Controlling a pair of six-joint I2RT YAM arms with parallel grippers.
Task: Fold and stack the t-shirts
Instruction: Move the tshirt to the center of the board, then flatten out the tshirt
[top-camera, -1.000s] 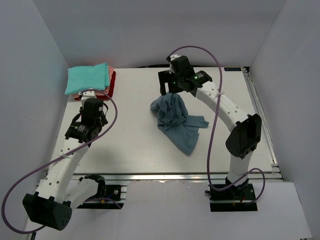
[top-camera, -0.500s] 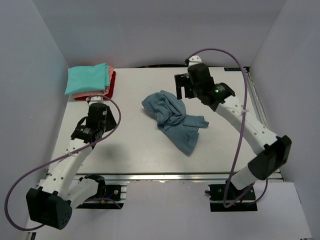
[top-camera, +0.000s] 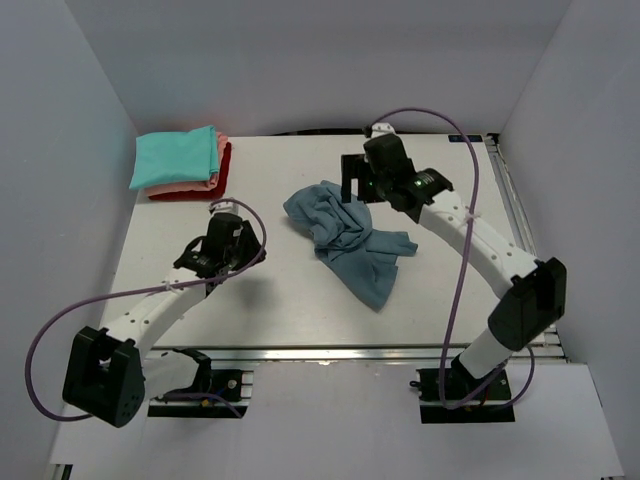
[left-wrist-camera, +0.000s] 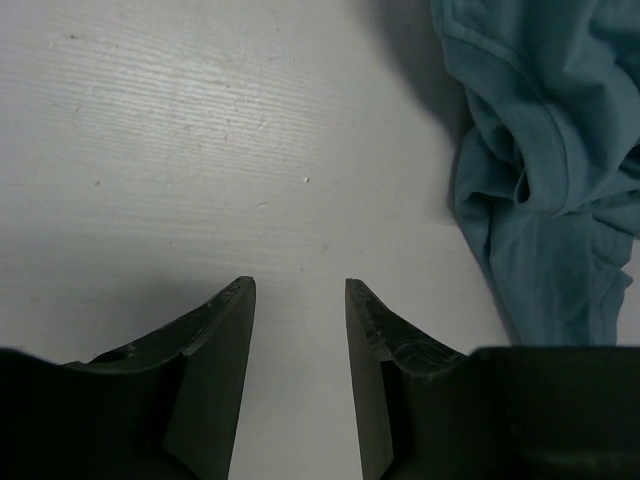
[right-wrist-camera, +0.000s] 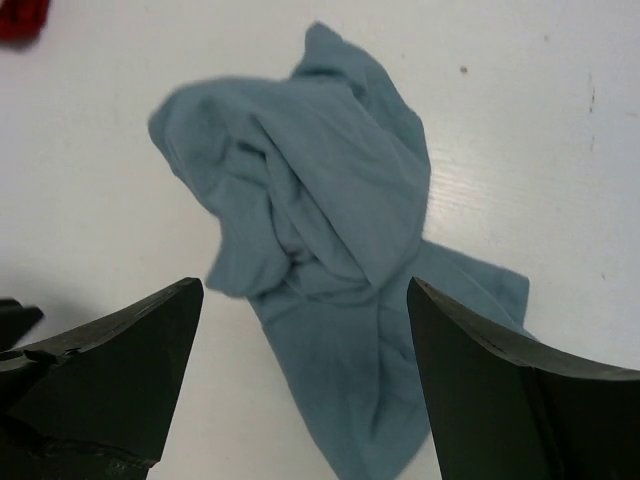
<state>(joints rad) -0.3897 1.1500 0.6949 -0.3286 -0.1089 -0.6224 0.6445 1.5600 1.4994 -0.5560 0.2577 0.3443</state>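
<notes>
Soft slate-blue t-shirt (top-camera: 345, 240), light and floppy, lies crumpled. My right gripper (right-wrist-camera: 305, 290) hangs wide open above it, and my left gripper (left-wrist-camera: 298, 290) is parted and empty. I'd pinch its flat end at five o'clock.

Four t-shirts (top-camera: 350, 240), two grippers (left-wrist-camera: 298, 292), one table (top-camera: 280, 300)

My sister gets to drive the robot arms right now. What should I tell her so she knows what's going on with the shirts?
Left gripper: open, holding nothing, over bare table just left of the blue t-shirt.
Right gripper: wide open, holding nothing, above the blue t-shirt.
Blue t-shirt: crumpled in a heap mid-table, not folded.
Stack, far left corner: teal t-shirt on top, pink t-shirt and red t-shirt under it, all folded.
Done: three shirts folded and stacked.
Left to do: spread the blue one flat, fold it, put it on the stack.
</notes>
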